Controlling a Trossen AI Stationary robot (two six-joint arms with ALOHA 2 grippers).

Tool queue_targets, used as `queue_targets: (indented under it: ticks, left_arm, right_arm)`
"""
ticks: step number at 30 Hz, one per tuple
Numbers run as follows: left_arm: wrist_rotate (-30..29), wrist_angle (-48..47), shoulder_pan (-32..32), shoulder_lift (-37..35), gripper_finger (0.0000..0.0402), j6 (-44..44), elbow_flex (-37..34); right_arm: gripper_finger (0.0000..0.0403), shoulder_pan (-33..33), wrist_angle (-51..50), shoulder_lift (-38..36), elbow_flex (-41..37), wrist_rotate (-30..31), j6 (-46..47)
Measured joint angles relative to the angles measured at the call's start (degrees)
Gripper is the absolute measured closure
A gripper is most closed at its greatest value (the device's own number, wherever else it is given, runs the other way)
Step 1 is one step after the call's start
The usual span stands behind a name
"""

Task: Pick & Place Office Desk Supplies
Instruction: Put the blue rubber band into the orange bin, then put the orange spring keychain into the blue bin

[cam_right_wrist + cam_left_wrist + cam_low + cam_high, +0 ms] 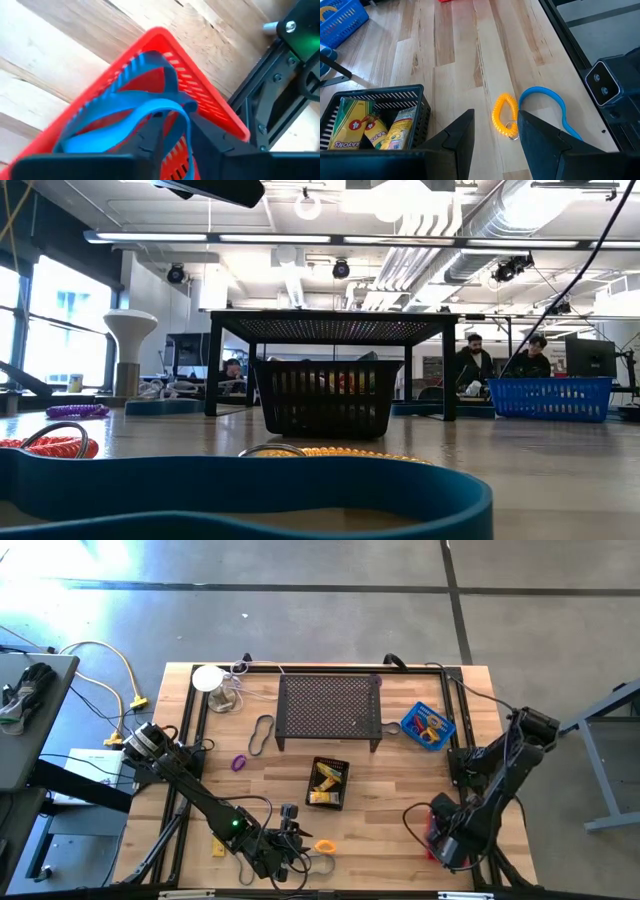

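Note:
My left gripper [495, 115] hovers open near the table's front edge, its fingers well above and short of an orange coil ring [504, 117] lying flat on the wood beside a blue band [545, 100]. In the high view that ring [325, 846] lies just right of my left gripper [290, 840]. My right gripper [445, 840] points down into a red basket [200, 90] at the front right, which holds blue bands [115, 125]. Its fingers stand slightly apart, open, with one band's loop [172, 107] arching over the gap. My right gripper reaches into the red basket from above. A blue band's loop [185, 117] runs down between its two fingers. I cannot tell whether the fingers touch it. The rest of the band lies in the basket.
A black basket [330, 782] with yellow crayon packets [350, 125] stands mid-table, with a black perforated stand [330, 710] behind it and a blue basket [428, 725] at the far right. A purple ring [239, 762], a band loop [262, 733] and a yellow packet [218, 848] lie on the left.

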Motion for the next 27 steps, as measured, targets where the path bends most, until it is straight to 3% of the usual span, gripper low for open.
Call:
queue_targets:
  ticks: [5, 10, 14, 27]
  left_arm:
    - [0.0, 0.0, 0.0, 0.0, 0.0259, 0.0, 0.0]
    - [0.0, 0.0, 0.0, 0.0, 0.0259, 0.0, 0.0]
    - [0.0, 0.0, 0.0, 0.0, 0.0259, 0.0, 0.0]
    - [0.0, -0.1, 0.0, 0.0, 0.0259, 0.0, 0.0]
  right_arm:
    - [0.0264, -1.5, 0.9, 0.0, 0.0, -0.6, -3.2]
    - [0.0228, -4.0, -0.2, 0.0, 0.0, -7.4, -7.8]
    - [0.0222, -5.4, -1.0, -0.7, 0.0, -9.8, -9.9]
    - [0.0226, -6.0, -1.1, -6.8, 0.0, -8.6, -7.5]
